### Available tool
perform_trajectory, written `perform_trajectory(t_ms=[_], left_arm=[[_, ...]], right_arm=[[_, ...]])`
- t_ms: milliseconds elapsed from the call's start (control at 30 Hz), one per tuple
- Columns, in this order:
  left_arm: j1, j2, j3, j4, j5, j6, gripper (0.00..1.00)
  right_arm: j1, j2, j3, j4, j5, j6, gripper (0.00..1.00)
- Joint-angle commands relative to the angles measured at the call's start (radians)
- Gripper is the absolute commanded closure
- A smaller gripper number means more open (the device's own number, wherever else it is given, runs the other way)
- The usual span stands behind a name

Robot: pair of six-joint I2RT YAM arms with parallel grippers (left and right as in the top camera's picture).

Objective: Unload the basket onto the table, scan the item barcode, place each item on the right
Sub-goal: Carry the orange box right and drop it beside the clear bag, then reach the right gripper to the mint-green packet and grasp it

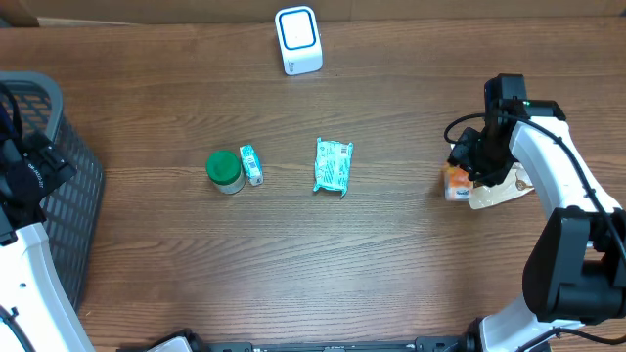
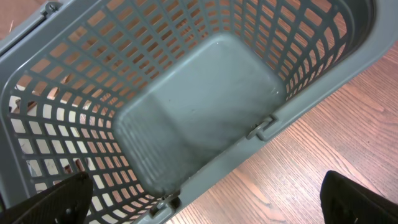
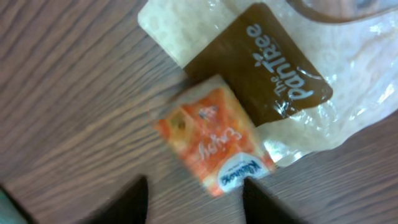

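On the wooden table (image 1: 391, 254) the orange carton (image 3: 211, 140) lies loose — just before the spread right claw (image 3: 196, 202).

Our left arm (image 1: 24, 254) stands at the 9 o'clock edge of the overhead view. Its wrist tips downward and the left gripper (image 2: 205, 204) is spread wide. Our right arm (image 1: 553, 166) rises from 4 o'clock toward 3 o'clock, elbow bent and wrist pointing down, with the right gripper (image 3: 199, 202) parted about halfway.
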Motion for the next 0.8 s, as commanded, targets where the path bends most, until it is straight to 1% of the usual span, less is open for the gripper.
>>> perform_trajectory(t_ms=[0, 67, 100, 167, 200, 300, 333, 367, 433, 467, 567, 700, 767], left_arm=[[0.004, 0.002, 0.009, 0.0, 0.001, 0.016, 0.01], [0.004, 0.002, 0.009, 0.0, 0.001, 0.016, 0.0], [0.004, 0.002, 0.009, 0.0, 0.001, 0.016, 0.01], [0.004, 0.002, 0.008, 0.0, 0.001, 0.016, 0.0], [0.004, 0.002, 0.008, 0.0, 0.001, 0.016, 0.0], [0.004, 0.002, 0.008, 0.0, 0.001, 0.016, 0.01], [0.004, 0.002, 0.009, 0.0, 0.001, 0.016, 0.01], [0.004, 0.002, 0.009, 0.0, 0.001, 0.016, 0.01], [0.004, 0.002, 0.008, 0.0, 0.001, 0.016, 0.01], [0.004, 0.002, 0.008, 0.0, 0.001, 0.016, 0.01], [0.004, 0.002, 0.009, 0.0, 0.001, 0.016, 0.0], [0.004, 0.002, 0.009, 0.0, 0.001, 0.016, 0.0], [0.004, 0.002, 0.009, 0.0, 0.001, 0.016, 0.0]], right_arm=[[0.002, -0.009, 0.03, -0.021, -0.053, -0.016, 0.41], [0.008, -0.009, 0.051, -0.03, -0.141, -0.079, 0.39], [0.016, -0.009, 0.065, -0.035, -0.232, -0.103, 0.39], [0.034, -0.009, 0.07, -0.028, -0.351, -0.13, 0.39], [0.063, -0.008, 0.069, -0.014, -0.45, -0.132, 0.4], [0.139, -0.008, 0.069, 0.032, -0.531, -0.13, 0.45], [0.204, -0.008, 0.068, 0.083, -0.554, -0.104, 0.52], [0.249, -0.008, 0.067, 0.121, -0.551, -0.069, 0.6], [0.324, -0.008, 0.064, 0.192, -0.536, -0.013, 0.9], [0.365, -0.006, 0.061, 0.232, -0.505, 0.034, 0.96], [0.486, 0.002, 0.043, 0.348, -0.341, 0.199, 0.96], [0.596, 0.024, 0.034, 0.435, -0.208, 0.308, 0.96], [0.679, 0.055, 0.034, 0.477, -0.127, 0.349, 0.96]])
